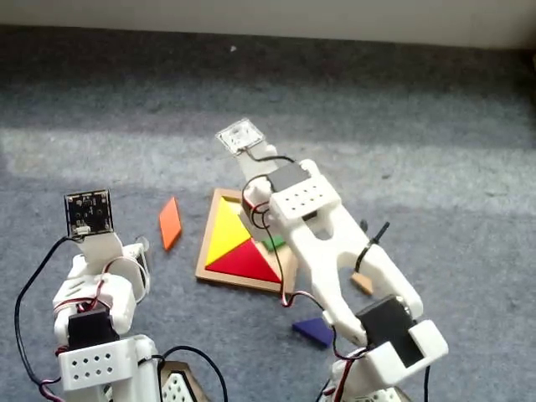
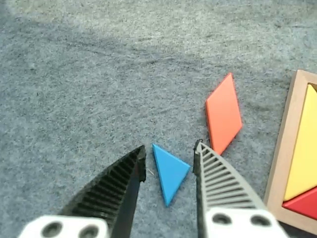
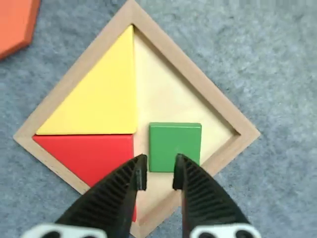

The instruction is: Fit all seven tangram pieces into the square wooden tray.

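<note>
Three pieces lay in the tray; both grippers were poised over more work.
Narrowly parted and holding nothing, the right gripper (image 3: 159, 171) hung at the flat green square block (image 3: 175, 146), probably to nudge it. It sat in the square wooden tray (image 3: 198, 81), slightly apart from the large yellow triangle (image 3: 99, 99) and large red triangle (image 3: 84, 153). The left gripper (image 2: 170, 151), partly open, straddled the small blue triangle (image 2: 170, 171) on the tabletop, seemingly ready to pinch it, with the orange parallelogram (image 2: 224, 115) just beside.

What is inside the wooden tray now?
Inside the wooden tray: a yellow triangle, a red triangle and a green square. The right end effector covers the corner beneath it.
</note>
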Controlling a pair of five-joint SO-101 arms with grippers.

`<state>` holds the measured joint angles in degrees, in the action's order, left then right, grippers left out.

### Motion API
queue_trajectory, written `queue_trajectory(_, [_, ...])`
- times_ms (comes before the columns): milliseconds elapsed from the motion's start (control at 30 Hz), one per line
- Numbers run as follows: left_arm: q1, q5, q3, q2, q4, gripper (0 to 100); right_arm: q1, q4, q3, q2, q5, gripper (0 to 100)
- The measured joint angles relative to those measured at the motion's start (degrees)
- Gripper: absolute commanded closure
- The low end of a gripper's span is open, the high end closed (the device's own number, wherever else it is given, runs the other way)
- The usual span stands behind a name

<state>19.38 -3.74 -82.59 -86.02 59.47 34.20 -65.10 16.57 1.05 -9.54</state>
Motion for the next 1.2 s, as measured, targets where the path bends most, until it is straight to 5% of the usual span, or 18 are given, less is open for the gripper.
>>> queue_trajectory(300, [0.00,0.00,0.00,0.00,0.00,83,-4.57,2.90,-0.26,10.73,0.00,99.3])
queue_trajectory(800, [0.09,0.00,0.00,-0.35,0.00,83,-0.88,0.97,-2.55,12.31,0.00,99.3])
queue_trajectory(1200, [2.46,0.00,0.00,-0.35,0.00,83,-2.29,-6.24,3.96,-11.08,0.00,99.3])
